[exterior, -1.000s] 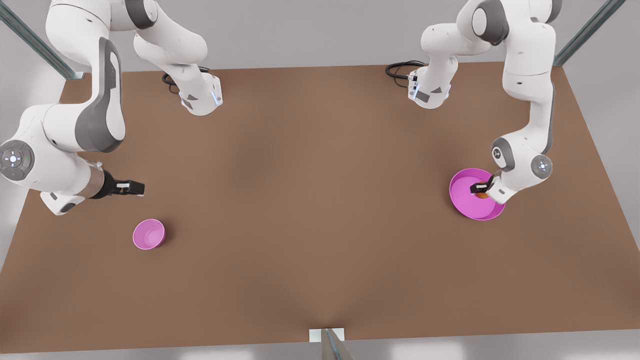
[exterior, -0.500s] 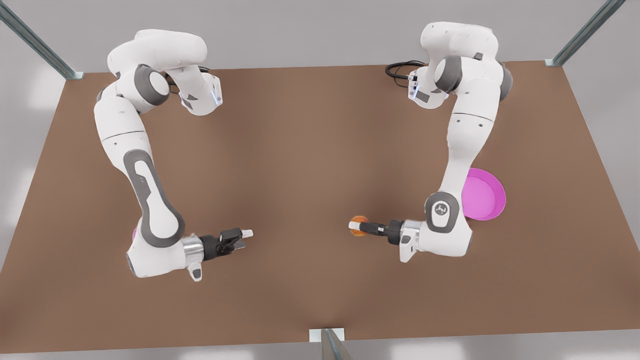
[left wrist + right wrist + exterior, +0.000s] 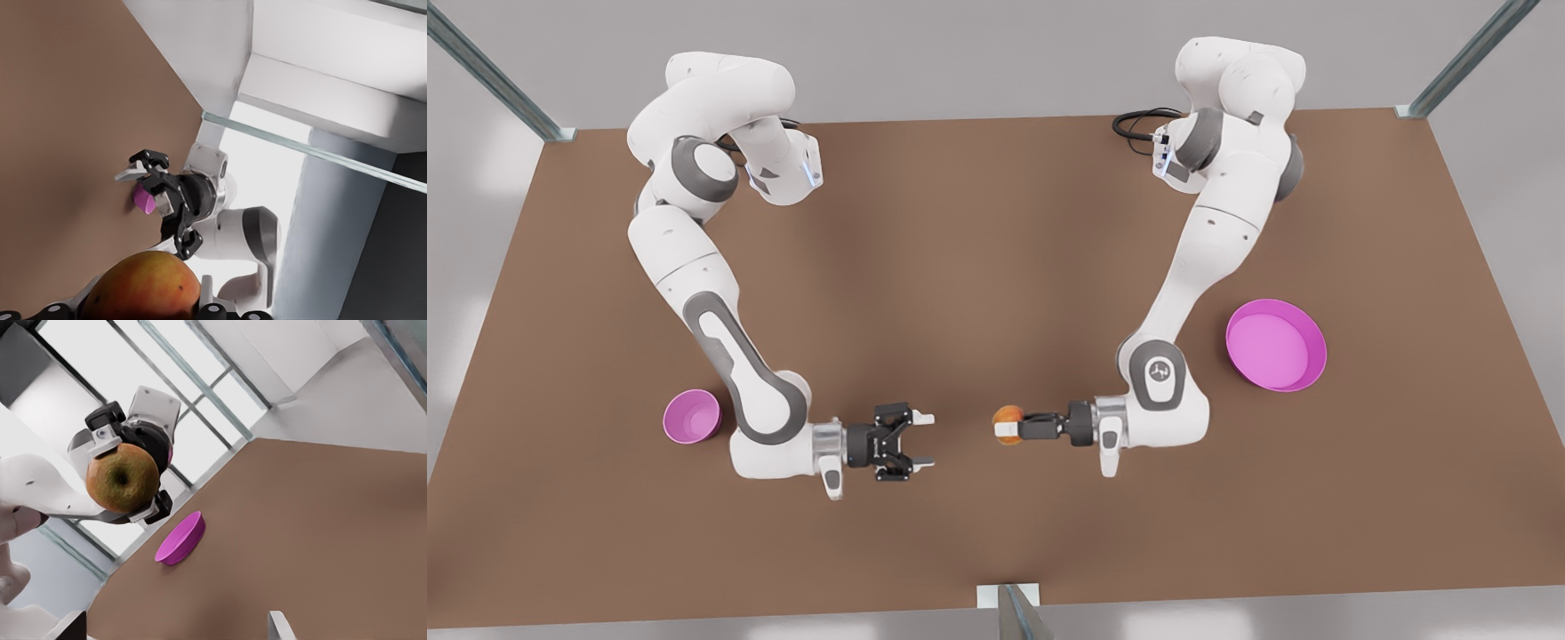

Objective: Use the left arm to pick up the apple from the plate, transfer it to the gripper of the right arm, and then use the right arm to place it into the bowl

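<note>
No legible text, labels, brand names or numbers anywhere in the views. Only marking noted: a small pale emblem on the grey round joint cap of the arm on the front view's right; it reads as a symbol, not as letters.

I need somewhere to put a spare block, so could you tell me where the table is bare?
The table is bare between the arm bases and along the near edge. It is crowded only at the centre, where the left gripper holds the apple facing the open right gripper. The bowl and plate sit at the sides.
</note>
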Available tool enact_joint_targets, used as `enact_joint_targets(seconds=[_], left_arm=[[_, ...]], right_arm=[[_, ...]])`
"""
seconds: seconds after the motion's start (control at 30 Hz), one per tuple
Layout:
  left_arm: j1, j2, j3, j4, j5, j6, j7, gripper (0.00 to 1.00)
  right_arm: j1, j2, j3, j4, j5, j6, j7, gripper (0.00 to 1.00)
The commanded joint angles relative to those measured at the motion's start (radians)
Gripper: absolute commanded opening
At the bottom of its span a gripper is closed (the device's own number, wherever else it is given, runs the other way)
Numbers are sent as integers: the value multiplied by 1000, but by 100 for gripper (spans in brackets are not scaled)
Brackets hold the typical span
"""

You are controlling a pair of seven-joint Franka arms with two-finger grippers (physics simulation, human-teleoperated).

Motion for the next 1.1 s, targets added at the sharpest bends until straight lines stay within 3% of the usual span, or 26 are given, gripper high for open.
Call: enact_joint_targets(seconds=[0.0, 0.17, 0.43, 1.07], left_arm=[[-5, -2, -1, 0, 10, 28, -42, 68], [-31, 2, 0, 2, 7, 40, -48, 68], [-37, 2, 0, 0, 6, 48, -48, 68], [-52, 2, 0, 2, 3, 72, -51, 68]], right_arm=[[1, 13, 20, 10, 20, 42, -736, 100], [5, 37, 103, 8, 22, 135, -733, 100], [5, 43, 161, -10, 40, 142, -733, 100], [80, 42, 196, -6, 63, 258, -719, 100]])
